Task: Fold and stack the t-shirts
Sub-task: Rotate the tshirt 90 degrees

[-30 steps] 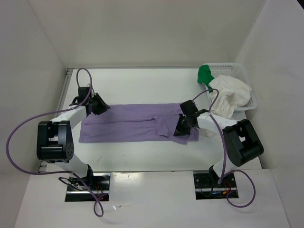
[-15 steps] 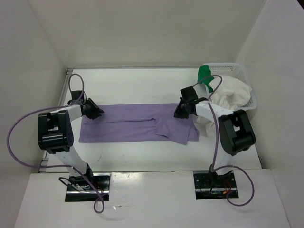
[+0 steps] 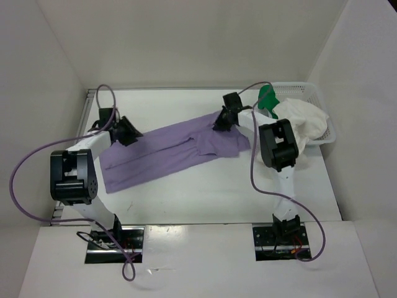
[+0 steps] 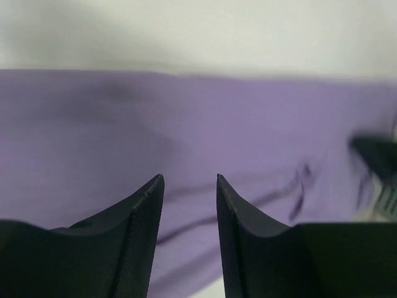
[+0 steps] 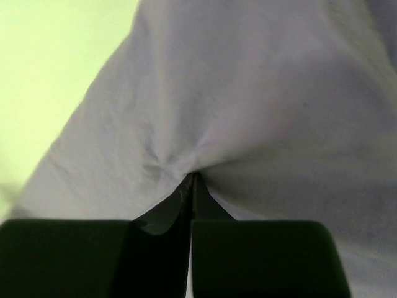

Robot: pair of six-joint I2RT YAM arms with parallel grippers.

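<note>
The lavender shirt (image 3: pixel 167 152) lies on the bench (image 3: pixel 205 198) as a long narrow band. It looks folded lengthwise and no further, so I judge the first shirt only partly folded. It runs on a slant, its left end nearer my bases and its right end toward the far side. My right gripper (image 3: pixel 222 119) is clamped tight on the far right corner of it; in the right wrist view the cloth puckers into the closed fingertips. My left gripper (image 3: pixel 129 131) sits at the far left edge of the same shirt with a narrow gap between its fingers. In the left wrist view I see purple cloth beyond that gap and nothing gripped in it. The white shirt (image 3: pixel 304 124) is heaped unfolded over the basket (image 3: pixel 304 85) at the far right, with the green shirt (image 3: pixel 268 97) poking out behind it, so both are still to fold and no stack exists yet. A second ago the lavender band lay level across the bench, and my right gripper was down at its near right side, already closed. Since then that arm has moved toward the far side and skewed the whole shirt, while my left gripper has barely moved.
</note>
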